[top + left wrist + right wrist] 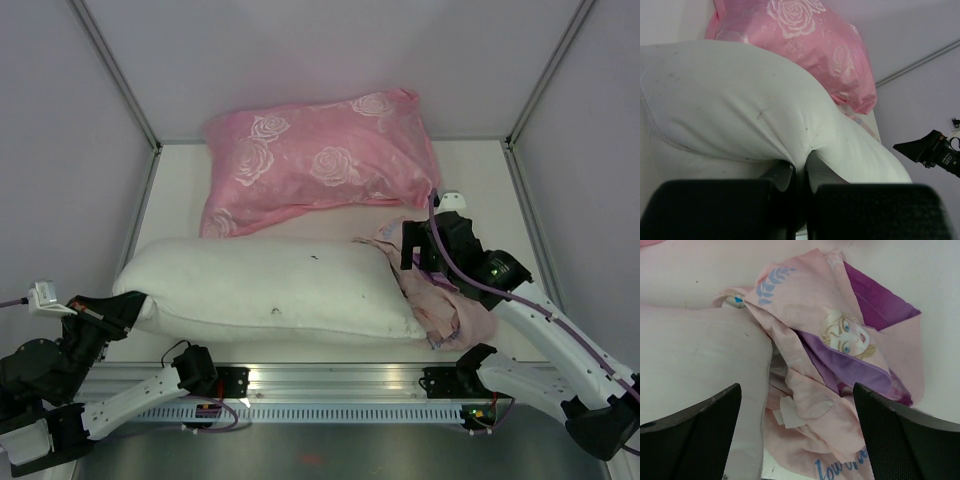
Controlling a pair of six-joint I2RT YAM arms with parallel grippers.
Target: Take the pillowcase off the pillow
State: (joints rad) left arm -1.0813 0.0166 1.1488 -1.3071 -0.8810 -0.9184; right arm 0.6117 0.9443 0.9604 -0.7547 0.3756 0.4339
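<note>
The plump white pillow (270, 288) lies bare across the table's front. My left gripper (125, 310) is shut on its left corner; in the left wrist view the white cloth (765, 110) is pinched between my fingers (782, 180). The pillowcase (440, 300) lies crumpled, mostly pale pink side out, against the pillow's right end. In the right wrist view it shows a princess face and purple edges (840, 355). My right gripper (425, 255) hovers open over it, empty; its fingers (695, 430) stand wide apart.
A pink rose-patterned pillow (320, 160) lies at the back of the table, close behind the white one. Grey walls enclose the left, right and back. A metal rail (330, 385) runs along the front edge.
</note>
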